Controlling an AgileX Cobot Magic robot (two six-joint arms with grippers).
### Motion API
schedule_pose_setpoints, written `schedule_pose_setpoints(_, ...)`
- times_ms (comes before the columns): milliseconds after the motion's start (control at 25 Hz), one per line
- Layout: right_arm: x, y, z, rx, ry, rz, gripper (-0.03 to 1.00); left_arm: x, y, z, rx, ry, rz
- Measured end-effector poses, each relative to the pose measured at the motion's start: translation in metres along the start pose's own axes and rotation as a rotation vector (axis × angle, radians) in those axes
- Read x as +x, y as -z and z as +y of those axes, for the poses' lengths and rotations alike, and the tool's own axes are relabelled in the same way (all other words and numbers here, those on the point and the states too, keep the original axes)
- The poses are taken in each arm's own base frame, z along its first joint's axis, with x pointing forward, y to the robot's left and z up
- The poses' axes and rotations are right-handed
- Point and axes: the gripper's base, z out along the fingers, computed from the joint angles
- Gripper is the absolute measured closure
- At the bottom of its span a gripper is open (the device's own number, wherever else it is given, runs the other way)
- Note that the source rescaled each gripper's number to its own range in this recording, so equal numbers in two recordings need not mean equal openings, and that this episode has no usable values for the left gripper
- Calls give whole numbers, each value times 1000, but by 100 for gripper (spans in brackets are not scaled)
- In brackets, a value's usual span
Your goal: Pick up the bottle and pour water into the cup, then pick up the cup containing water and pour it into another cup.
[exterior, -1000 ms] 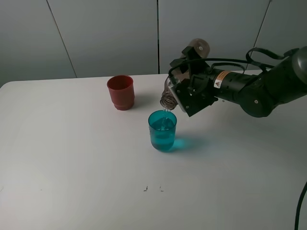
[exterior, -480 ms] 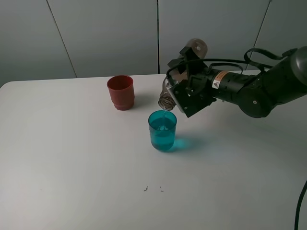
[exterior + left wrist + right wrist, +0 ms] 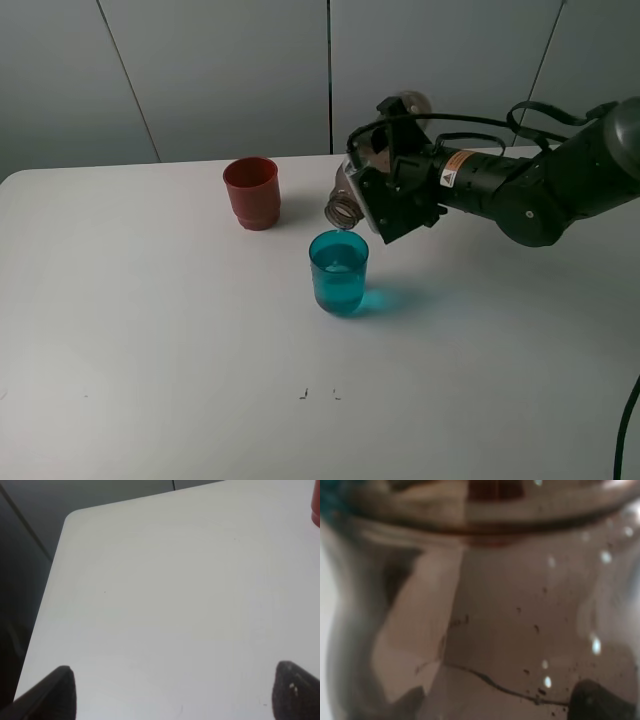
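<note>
My right gripper (image 3: 392,190) is shut on the smoky grey-brown bottle (image 3: 352,195) and holds it tilted, its open mouth pointing down and left just above the teal cup's far rim. The bottle fills the right wrist view (image 3: 485,610). The translucent teal cup (image 3: 339,272) stands upright at the table's middle with water in it. The red cup (image 3: 251,192) stands upright behind and to its left; a sliver of it shows in the left wrist view (image 3: 316,505). The left gripper (image 3: 175,692) is open over bare table, out of the exterior view.
The white table (image 3: 150,330) has two small dark marks (image 3: 318,394) near its front. Its left edge shows in the left wrist view (image 3: 50,595). A black cable (image 3: 625,430) hangs at the right edge.
The bottle's mouth has moved very slightly left and is still just above the teal cup's rim. The cups have not moved.
</note>
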Motion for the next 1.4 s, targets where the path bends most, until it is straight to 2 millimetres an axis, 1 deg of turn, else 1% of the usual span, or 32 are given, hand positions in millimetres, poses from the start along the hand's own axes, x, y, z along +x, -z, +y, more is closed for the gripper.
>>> schedule_pose_setpoints(160,-1,0,0,-4,-106,-10,96,0,0,0,0,0,0)
schedule_pose_setpoints(320,-1,2,2,-57,-276,-8,96,0,0,0,0,0,0)
schedule_pose_setpoints(440,0,5,-1,-72,-445,2,96,0,0,0,0,0,0)
schedule_pose_setpoints(560,1,6,-4,-67,-669,11,96,0,0,0,0,0,0)
schedule_pose_setpoints(680,1,6,-4,-68,-854,19,96,0,0,0,0,0,0)
schedule_pose_setpoints(800,5,7,-2,-66,-1026,37,96,0,0,0,0,0,0)
schedule_pose_setpoints(960,20,9,2,-43,-1296,88,96,0,0,0,0,0,0)
schedule_pose_setpoints(1120,38,13,4,26,-1528,123,96,0,0,0,0,0,0)
schedule_pose_setpoints(1280,61,15,2,115,-1658,169,96,0,0,0,0,0,0)
schedule_pose_setpoints(1400,78,12,2,176,-1756,187,96,0,0,0,0,0,0)
